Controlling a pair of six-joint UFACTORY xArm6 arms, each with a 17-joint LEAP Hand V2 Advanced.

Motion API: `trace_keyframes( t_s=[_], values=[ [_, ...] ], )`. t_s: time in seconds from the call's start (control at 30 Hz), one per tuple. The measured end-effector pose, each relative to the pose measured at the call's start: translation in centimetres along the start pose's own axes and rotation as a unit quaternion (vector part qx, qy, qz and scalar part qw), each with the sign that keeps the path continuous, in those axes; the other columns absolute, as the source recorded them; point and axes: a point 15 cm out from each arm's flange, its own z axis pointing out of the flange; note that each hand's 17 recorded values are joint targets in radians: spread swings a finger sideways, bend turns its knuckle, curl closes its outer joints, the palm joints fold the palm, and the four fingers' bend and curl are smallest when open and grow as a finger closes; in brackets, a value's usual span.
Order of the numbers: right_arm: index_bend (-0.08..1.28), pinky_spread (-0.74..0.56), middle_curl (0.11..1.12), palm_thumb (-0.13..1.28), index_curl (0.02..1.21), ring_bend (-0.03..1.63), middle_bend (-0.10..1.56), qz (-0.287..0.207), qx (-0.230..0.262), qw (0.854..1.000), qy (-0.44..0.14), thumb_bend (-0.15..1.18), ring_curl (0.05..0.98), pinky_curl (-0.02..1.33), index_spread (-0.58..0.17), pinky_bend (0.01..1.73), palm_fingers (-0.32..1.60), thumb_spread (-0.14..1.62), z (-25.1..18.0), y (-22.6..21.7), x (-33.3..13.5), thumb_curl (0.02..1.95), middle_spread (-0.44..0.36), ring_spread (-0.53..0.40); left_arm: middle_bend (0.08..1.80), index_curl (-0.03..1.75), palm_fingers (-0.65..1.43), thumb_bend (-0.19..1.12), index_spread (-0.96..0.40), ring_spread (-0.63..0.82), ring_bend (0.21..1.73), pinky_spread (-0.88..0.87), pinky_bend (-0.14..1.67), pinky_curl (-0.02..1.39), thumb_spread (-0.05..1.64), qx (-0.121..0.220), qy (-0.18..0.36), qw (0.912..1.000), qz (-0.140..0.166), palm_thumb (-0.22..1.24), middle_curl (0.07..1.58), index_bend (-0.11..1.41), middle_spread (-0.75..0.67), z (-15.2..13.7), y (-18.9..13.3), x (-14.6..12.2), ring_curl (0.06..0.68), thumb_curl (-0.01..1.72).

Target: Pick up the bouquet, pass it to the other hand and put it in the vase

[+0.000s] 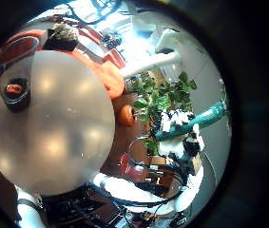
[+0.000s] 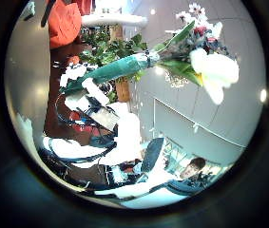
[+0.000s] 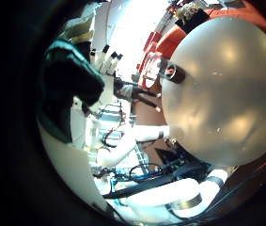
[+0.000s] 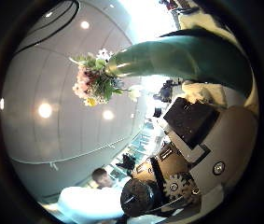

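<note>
Right hand (image 2: 85, 87) clamped on bouquet (image 2: 139, 65) wrap, left hand's fingers can't be told; for handover, seat the wrap's free part squarely in left palm before release, vase (image 1: 15, 92) well apart.

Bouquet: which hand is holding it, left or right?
The right hand: its fingers curl round the bouquet at the stem end, and the wrap looms close in its thumb-side palm view. The left hand views it from apart.

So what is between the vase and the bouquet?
Just bare table. In the left little finger side palm view the vase stands on it, a hand holds the bouquet beyond its edge, and nothing else stands on the table between them.
</note>
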Motion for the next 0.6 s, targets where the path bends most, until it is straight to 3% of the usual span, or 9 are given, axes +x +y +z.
trace_keyframes(
  t_s=[0.27, 0.5, 0.6],
  values=[
    [1.20, -0.18, 0.80, 1.10, 0.91, 1.43, 1.39, 0.006, -0.051, 0.999, 0.006, 0.09, 0.753, 0.98, -0.222, 1.21, 1.12, 0.83, 4.5, -0.7, 1.8, 1.42, -0.117, -0.204, 0.28, 0.33, 0.17, -0.03, 0.14, 0.45, 0.77, 0.43, 0.40, 0.35, 0.88, -0.011, 0.036, 0.9992, 0.015, 0.21, 0.42, 0.15, 0.34, 0.8, 0.0, 1.7, 0.122, 0.34],
    [1.20, -0.18, 0.79, 1.10, 0.91, 1.43, 1.39, 0.015, -0.066, 0.996, 0.049, 0.08, 0.756, 1.00, -0.216, 1.21, 1.12, 0.84, 6.7, -1.5, 4.3, 1.45, -0.117, -0.205, 0.48, 0.31, 0.37, -0.03, 0.13, 0.33, 0.80, 0.32, 0.43, 0.35, 0.86, -0.064, 0.057, 0.9963, 0.005, 0.22, 0.48, 0.16, 0.17, 2.2, 1.2, 2.7, 0.128, 0.34],
    [1.20, -0.18, 0.79, 1.10, 0.91, 1.43, 1.40, 0.017, -0.067, 0.996, 0.064, 0.08, 0.757, 1.00, -0.215, 1.20, 1.12, 0.84, 7.1, -1.8, 5.0, 1.46, -0.117, -0.205, 0.61, 0.31, 0.56, -0.03, 0.07, 0.18, 0.83, 0.19, 0.47, 0.35, 0.86, -0.091, 0.069, 0.9934, -0.009, 0.24, 0.52, 0.17, 0.03, 3.0, 1.6, 2.9, 0.128, 0.34]
  ],
)
